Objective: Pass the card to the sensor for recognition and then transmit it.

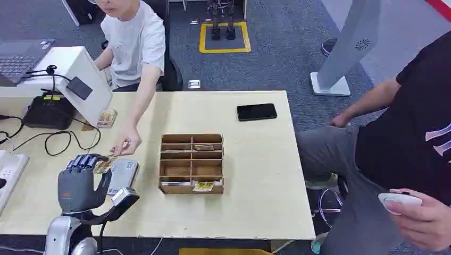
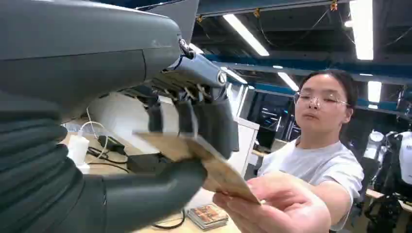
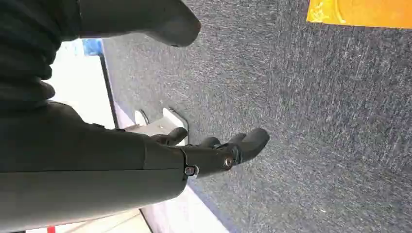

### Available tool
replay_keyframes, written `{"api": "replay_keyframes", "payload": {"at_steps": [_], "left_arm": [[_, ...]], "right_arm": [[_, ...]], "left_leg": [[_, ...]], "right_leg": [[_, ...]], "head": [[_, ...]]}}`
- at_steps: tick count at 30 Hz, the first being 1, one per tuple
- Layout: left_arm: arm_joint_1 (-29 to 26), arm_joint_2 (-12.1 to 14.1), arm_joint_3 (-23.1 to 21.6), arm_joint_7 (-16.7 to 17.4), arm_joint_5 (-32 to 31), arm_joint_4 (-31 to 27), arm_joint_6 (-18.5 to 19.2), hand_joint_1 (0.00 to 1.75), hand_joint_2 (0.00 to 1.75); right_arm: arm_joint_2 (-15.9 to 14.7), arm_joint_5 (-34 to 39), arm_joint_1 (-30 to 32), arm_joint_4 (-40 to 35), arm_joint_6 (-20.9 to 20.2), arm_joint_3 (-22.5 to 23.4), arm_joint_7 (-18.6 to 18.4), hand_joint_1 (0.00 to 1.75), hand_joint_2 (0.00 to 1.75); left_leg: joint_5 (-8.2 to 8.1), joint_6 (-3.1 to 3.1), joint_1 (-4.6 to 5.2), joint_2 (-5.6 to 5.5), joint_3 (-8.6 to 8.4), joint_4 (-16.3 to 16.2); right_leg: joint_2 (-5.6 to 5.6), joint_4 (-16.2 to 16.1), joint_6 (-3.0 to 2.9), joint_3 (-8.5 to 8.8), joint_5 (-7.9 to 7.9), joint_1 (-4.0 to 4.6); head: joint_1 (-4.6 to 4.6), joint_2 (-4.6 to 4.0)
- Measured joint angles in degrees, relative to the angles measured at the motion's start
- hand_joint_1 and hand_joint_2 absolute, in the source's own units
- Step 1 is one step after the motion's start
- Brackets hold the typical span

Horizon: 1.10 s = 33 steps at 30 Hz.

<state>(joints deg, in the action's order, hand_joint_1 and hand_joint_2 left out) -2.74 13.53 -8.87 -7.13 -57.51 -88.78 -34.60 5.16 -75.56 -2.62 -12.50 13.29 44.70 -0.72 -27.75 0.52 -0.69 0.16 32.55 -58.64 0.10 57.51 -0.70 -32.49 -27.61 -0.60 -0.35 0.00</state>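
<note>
A pale wooden table (image 1: pixel 255 175) is standing on grey carpet (image 1: pixel 287 48), with a yellow-framed square (image 1: pixel 224 37) marked on the floor beyond it. A wooden tray (image 1: pixel 191 163) of compartments is sitting near the table's middle, a few cards lying in its near and far slots. A black phone (image 1: pixel 257 112) is lying toward the far right edge. At the far left, a white slanted stand (image 1: pixel 80 79) with a dark pad on its face is rising beside a black box (image 1: pixel 49 111) and looping cables (image 1: pixel 64 141). A small stack of cards (image 1: pixel 107 118) is resting at the stand's foot.

The left hand (image 1: pixel 82 183) is being held upright over the table's left part, beside a grey sensor (image 1: pixel 123 175) lying flat. Its thumb and fingers (image 2: pixel 204 119) are pinching the card (image 2: pixel 194 155), which is tilting out toward the seated person (image 1: pixel 135 42) in white. That person's hand (image 1: pixel 126 143) is reaching across and touching the card's far end.

The right hand (image 3: pixel 218 150) is hanging over the carpet, fingers loosely apart and gripping nothing.

Another person (image 1: pixel 404 154) in black is sitting at the right, just off the table's edge, holding a small white object (image 1: pixel 400 200). Bare tabletop is lying between tray and right edge.
</note>
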Motion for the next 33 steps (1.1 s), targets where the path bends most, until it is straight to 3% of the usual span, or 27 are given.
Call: {"api": "replay_keyframes", "payload": {"at_steps": [9,17,22,27,29,31,33], "left_arm": [[0.1,0.0,0.2,-0.1,0.7,0.0,-0.4,1.75,1.75],[-0.1,0.0,0.7,-4.4,6.8,-0.4,-1.3,1.75,1.75],[0.6,-1.4,0.7,-1.1,13.5,-0.4,7.2,1.75,1.75],[2.0,-3.0,0.6,0.1,14.6,-0.4,8.9,1.75,1.75],[2.7,-3.8,0.6,3.4,16.0,-0.2,11.6,1.75,1.75],[4.3,-5.0,0.7,6.0,20.1,1.3,14.4,1.75,1.75],[6.2,-6.2,0.7,6.5,25.5,3.4,15.9,1.75,1.75]], "right_arm": [[0.0,0.0,0.0,0.0,0.1,0.0,0.1,0.0,1.75],[0.0,-0.6,0.0,0.1,0.7,0.0,0.4,0.0,1.75],[0.0,-0.7,0.0,0.1,0.9,0.0,0.0,0.0,1.75],[0.0,-0.8,0.0,0.1,1.0,0.0,-0.2,0.0,1.75],[0.0,-1.2,0.0,0.1,1.0,0.0,-0.4,0.0,1.75],[0.1,-1.4,-0.1,0.1,1.2,0.0,-0.5,0.0,1.75],[0.1,-1.7,-0.1,0.1,1.6,0.0,-0.5,0.0,1.75]], "left_leg": [[0.0,0.0,0.0,0.0,0.0,0.0],[0.0,0.0,0.0,0.0,0.01,0.0],[0.0,0.0,0.01,-0.01,0.0,0.0],[0.0,0.0,0.01,0.0,-0.02,0.0],[0.0,0.0,0.01,-0.01,-0.01,0.0],[0.0,0.0,0.01,-0.05,0.01,0.0],[0.01,0.0,0.01,-0.06,0.01,0.0]], "right_leg": [[0.0,0.0,0.0,0.0,0.0,0.0],[0.0,0.0,0.0,0.0,0.0,0.0],[-0.01,0.0,0.0,-0.01,0.0,0.0],[0.0,0.0,0.0,-0.01,0.01,-0.01],[-0.01,0.0,0.0,-0.01,0.01,-0.01],[-0.05,0.0,0.0,-0.01,0.01,-0.01],[-0.05,0.0,0.0,0.0,0.01,-0.01]], "head": [[0.0,0.0],[0.02,0.0],[0.0,0.0],[0.0,0.0],[0.0,0.0],[0.0,0.0],[0.02,0.02]]}}
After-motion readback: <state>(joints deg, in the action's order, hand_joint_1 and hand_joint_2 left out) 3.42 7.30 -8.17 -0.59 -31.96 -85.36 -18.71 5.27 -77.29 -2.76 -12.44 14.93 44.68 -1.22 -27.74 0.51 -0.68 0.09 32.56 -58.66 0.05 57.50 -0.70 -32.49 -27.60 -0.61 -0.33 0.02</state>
